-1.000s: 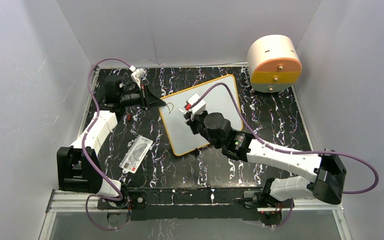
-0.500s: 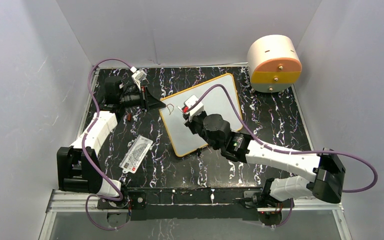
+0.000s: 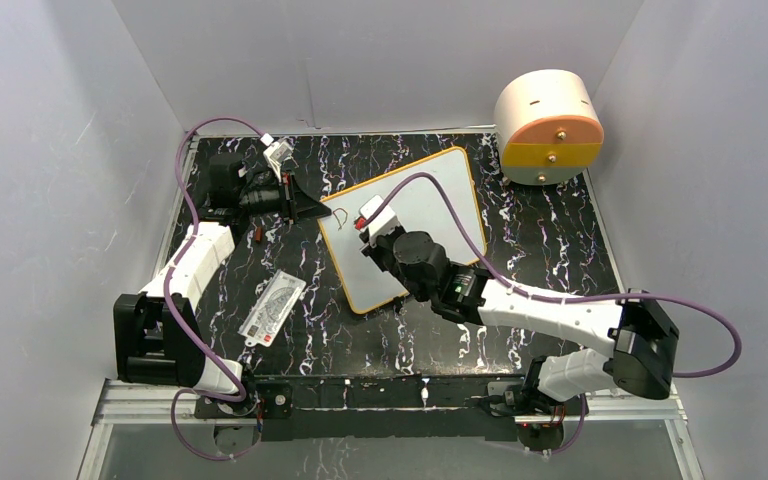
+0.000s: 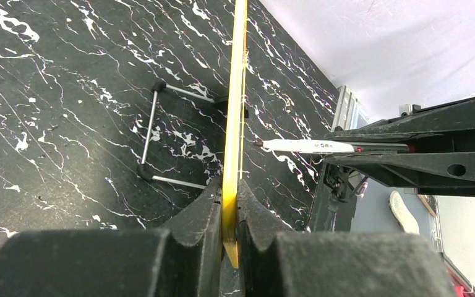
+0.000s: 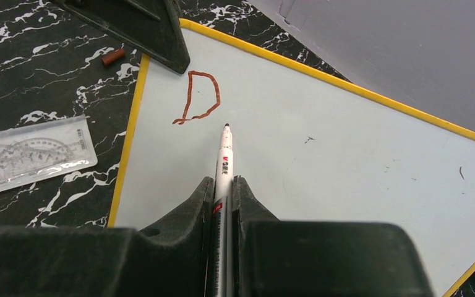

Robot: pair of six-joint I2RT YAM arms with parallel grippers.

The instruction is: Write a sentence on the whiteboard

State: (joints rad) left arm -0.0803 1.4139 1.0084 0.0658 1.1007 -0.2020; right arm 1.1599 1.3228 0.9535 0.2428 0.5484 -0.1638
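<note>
- One whiteboard point(image 5: 346, 161): flat, smooth and white, with rounded corners and a thin orange-yellow frame. It sits askew on the middle of the table, between my two arms.
- Of the sentence point(image 5: 188, 96) I count one letter only: a reddish-brown "D", hand-drawn and slanted. It is near the board corner that the left arm has hold of.
- Two grippers, both black with wedge-shaped fingers.
- The left gripper point(image 4: 229, 185) is pinched tight on the board's yellow edge, one finger on each face.
- The right gripper point(image 5: 224, 180) is closed narrow around one marker point(image 5: 225, 154), a slim white barrel with a dark tip.
- The tip points at the board just below and right of the D. I cannot tell whether it touches.
- One small reddish-brown cap-like cylinder point(image 5: 113, 57) lies on the table, just outside the frame.
- One clear plastic ruler card point(image 5: 31, 154), printed with scales, lies flat, left of the board and apart from it.
- One thin U-shaped wire leg point(image 4: 150, 130) with black ends joins the board's underside.
- One table point(image 3: 560, 240): black, marble-patterned, with white veins.
- One beige drum point(image 3: 548, 125) with an orange and yellow front sits at the far right corner.
</note>
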